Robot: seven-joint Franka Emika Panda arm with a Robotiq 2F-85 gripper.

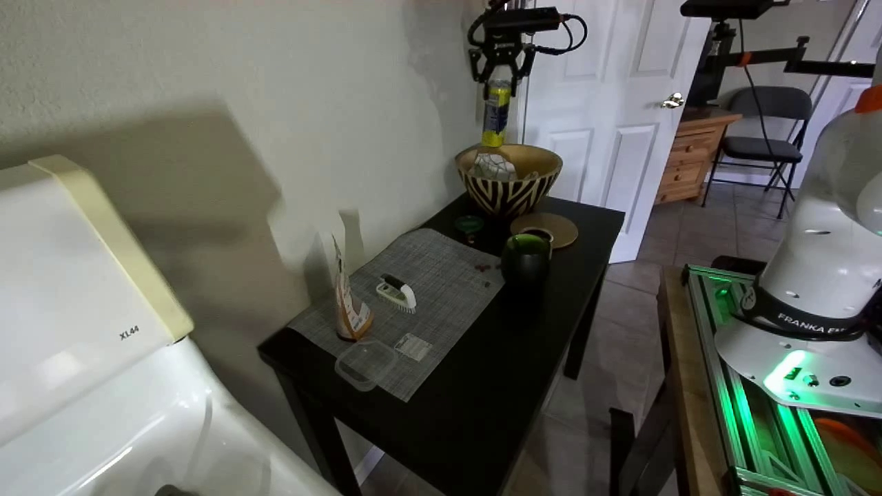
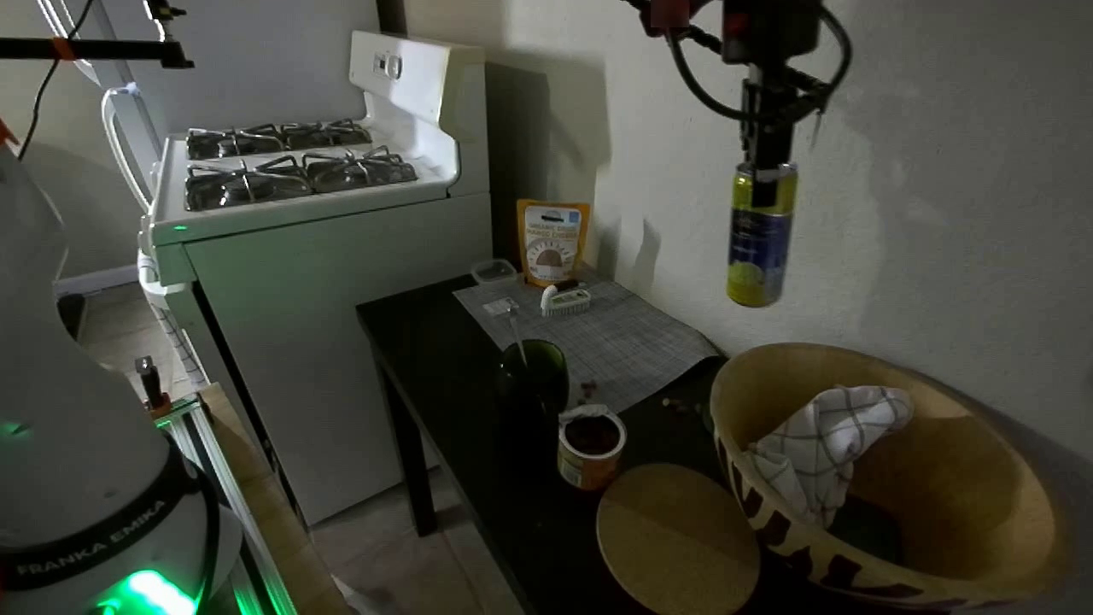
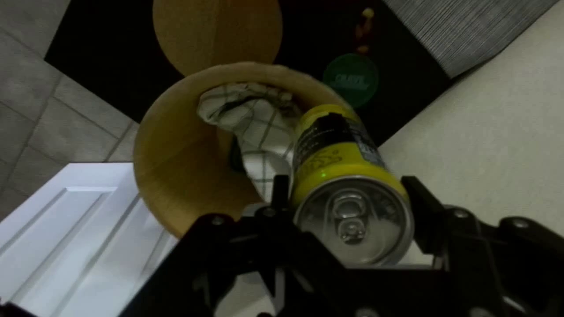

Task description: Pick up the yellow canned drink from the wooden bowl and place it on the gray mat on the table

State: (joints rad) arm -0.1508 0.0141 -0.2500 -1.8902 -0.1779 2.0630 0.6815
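Observation:
My gripper (image 1: pixel 500 89) is shut on the upper end of the yellow canned drink (image 1: pixel 495 124). In the wrist view the fingers (image 3: pixel 345 189) press both sides of the can (image 3: pixel 348 149), its tab end facing the camera. The can hangs upright above the wooden bowl (image 1: pixel 510 196); in an exterior view the can (image 2: pixel 758 248) is clear of the bowl's rim (image 2: pixel 726 410). The bowl stands at the far end of the dark table (image 1: pixel 475 386). The gray mat (image 1: pixel 448 265) lies along the wall side; it also shows in an exterior view (image 2: pixel 615 342).
On the mat are a pouch (image 1: pixel 350 310), a brush (image 1: pixel 397 295) and a clear plastic container (image 1: pixel 365 364). Beside it stand a dark green cup (image 1: pixel 525 265) and an opened tub (image 2: pixel 591 448). A round board (image 2: pixel 679 538) lies by the bowl, which holds a checked cloth (image 2: pixel 832 444).

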